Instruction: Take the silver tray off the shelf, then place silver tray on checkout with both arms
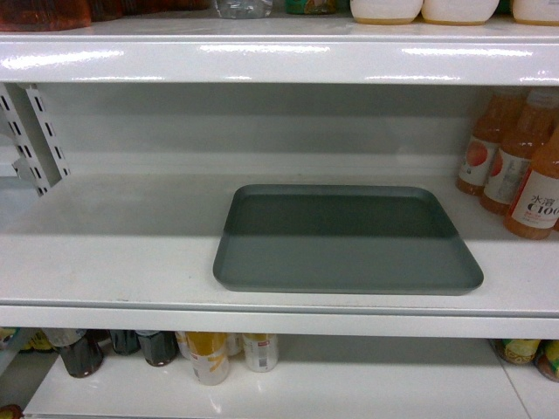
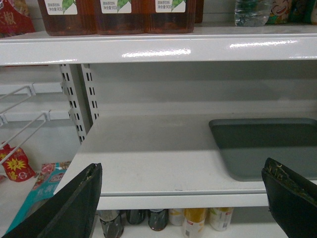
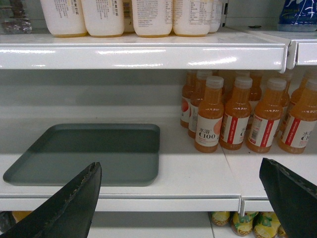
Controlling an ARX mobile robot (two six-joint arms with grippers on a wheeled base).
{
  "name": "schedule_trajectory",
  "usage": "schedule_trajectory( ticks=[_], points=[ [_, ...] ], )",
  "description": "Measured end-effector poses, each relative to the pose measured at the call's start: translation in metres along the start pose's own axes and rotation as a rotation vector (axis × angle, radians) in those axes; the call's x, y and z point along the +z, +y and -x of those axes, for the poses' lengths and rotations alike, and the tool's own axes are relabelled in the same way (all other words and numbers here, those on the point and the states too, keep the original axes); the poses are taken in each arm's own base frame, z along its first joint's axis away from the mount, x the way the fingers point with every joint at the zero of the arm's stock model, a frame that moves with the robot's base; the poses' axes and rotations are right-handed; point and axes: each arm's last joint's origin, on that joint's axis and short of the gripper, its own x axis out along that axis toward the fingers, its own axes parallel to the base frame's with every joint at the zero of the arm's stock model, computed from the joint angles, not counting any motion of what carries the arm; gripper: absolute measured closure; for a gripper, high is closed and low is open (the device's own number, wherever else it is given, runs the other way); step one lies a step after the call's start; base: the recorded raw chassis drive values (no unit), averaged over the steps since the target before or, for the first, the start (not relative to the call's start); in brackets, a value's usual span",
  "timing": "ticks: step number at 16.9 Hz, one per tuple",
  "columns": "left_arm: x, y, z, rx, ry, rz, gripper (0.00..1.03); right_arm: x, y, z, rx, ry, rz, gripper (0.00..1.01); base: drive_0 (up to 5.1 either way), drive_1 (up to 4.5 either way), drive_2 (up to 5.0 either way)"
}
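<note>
White store shelf (image 1: 113, 262): silver tray (image 1: 345, 240) lies flat right of centre, untouched; left gripper (image 2: 181, 198) and right gripper (image 3: 181, 198) fingers apart, seemingly short of it; approach step—next, reach for opposite edges.

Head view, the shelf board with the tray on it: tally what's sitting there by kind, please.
Silver tray: 1
Orange drink bottles, at the right edge of the frame: 3 in view
Total: 4
</note>
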Motion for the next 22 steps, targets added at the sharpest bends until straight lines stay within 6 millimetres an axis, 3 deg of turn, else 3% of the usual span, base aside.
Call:
schedule_trajectory(
  ticks=[2,3,4,5,8,13,18,22],
  points=[
    [0.0,0.0,0.0,0.0,0.0,0.0,0.05,0.0,0.0,0.0,0.0,0.0,0.0,0.03,0.0,0.0,0.0],
    [-0.002,0.0,0.0,0.026,0.054,0.013,0.05,-0.002,0.001,0.0,0.038,0.119,-0.006,0.03,0.0,0.0,0.0],
    [0.0,-0.003,-0.003,0.125,0.261,0.038,0.05,-0.002,0.003,-0.009,0.092,0.261,-0.015,0.03,0.0,0.0,0.0],
    [0.008,-0.01,-0.025,0.159,0.354,0.055,0.05,-0.002,0.009,-0.023,0.14,0.318,-0.009,0.03,0.0,0.0,0.0],
    [-0.011,-0.022,-0.075,0.091,0.476,0.137,0.05,-0.009,0.022,-0.067,0.226,0.425,-0.045,0.03,0.0,0.0,0.0],
    [-0.031,-0.05,-0.152,-0.003,0.518,0.158,0.05,-0.031,0.036,-0.129,0.244,0.524,-0.151,0.03,0.0,0.0,0.0],
    [-0.071,-0.078,-0.212,-0.069,0.629,0.146,0.05,-0.061,0.034,-0.184,0.16,0.588,-0.24,0.03,0.0,0.0,0.0],
    [-0.074,-0.107,-0.252,-0.129,0.639,0.14,0.05,-0.073,0.032,-0.221,0.117,0.607,-0.25,0.03,0.0,0.0,0.0]
  ],
)
